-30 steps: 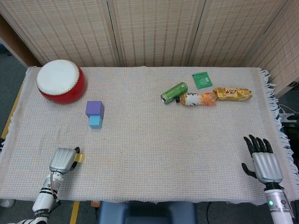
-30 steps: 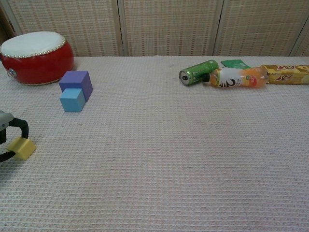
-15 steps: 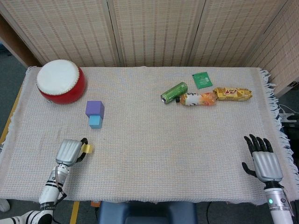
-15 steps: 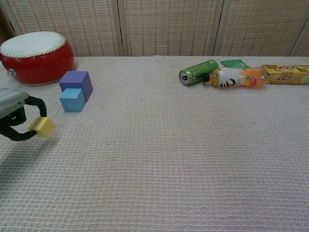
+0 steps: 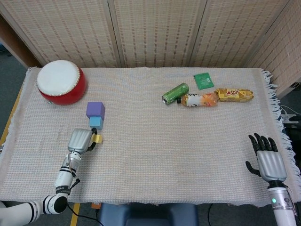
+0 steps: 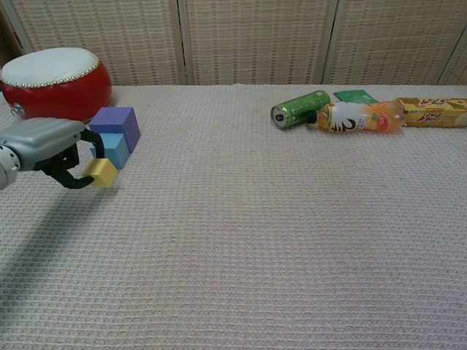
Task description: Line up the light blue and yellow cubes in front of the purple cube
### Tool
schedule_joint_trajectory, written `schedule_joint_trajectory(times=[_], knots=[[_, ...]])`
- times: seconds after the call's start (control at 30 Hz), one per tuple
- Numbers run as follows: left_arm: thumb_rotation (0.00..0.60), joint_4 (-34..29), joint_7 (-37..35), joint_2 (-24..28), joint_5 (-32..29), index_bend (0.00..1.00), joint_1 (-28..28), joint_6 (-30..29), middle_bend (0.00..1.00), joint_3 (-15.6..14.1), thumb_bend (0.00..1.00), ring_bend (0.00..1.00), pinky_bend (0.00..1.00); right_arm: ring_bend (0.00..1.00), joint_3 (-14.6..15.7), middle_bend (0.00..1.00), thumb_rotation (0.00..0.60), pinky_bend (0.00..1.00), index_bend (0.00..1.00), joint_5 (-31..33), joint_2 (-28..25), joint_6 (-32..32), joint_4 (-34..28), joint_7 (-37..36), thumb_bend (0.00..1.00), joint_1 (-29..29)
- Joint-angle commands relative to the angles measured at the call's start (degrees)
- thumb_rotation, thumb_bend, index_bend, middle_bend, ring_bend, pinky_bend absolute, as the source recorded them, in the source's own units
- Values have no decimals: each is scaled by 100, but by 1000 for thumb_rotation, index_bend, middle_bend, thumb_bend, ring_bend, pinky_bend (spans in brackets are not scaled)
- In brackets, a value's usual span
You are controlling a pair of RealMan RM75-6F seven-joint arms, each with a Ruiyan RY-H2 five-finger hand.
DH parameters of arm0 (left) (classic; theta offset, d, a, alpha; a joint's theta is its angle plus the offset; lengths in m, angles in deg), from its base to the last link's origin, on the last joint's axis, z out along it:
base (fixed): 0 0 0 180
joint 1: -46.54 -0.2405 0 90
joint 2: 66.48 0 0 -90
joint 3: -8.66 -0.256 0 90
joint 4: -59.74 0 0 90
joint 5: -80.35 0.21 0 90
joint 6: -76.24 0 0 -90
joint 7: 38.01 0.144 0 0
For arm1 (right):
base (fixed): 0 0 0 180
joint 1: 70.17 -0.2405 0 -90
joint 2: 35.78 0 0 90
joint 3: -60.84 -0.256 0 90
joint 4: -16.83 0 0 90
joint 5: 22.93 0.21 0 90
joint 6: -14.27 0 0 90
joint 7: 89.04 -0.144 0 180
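The small yellow foam cube [image 6: 100, 172] is being carried up-frame from the lower left of the head view, pinched in the curled fingers of the left hand [image 5: 82, 140]; it is now hanging just below the light blue cube [image 5: 96, 122]. The light blue cube is sitting touching the near face of the purple cube [image 5: 95, 109], left of centre. The coming placement is judged to turn on this: the open slot lies directly below the light blue cube, just ahead of the fingertips. The right hand [image 5: 268, 162] is being held idle, fingers spread and holding nothing, at lower right, well apart.
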Motion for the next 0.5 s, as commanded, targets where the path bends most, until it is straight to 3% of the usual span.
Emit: schedule_joint_trajectory(times=[0.03, 0.5], knots=[[600, 189, 209, -163, -248, 483, 169, 161, 1000, 78, 346, 1000, 1000, 0, -36, 0, 522, 0, 0, 69, -31, 31, 1, -41, 101, -12], [600, 597, 458, -453, -548, 444, 385, 202, 1000, 78, 350, 1000, 1000, 0, -21, 0, 521, 0, 0, 16, -142, 5, -59, -196, 101, 13]])
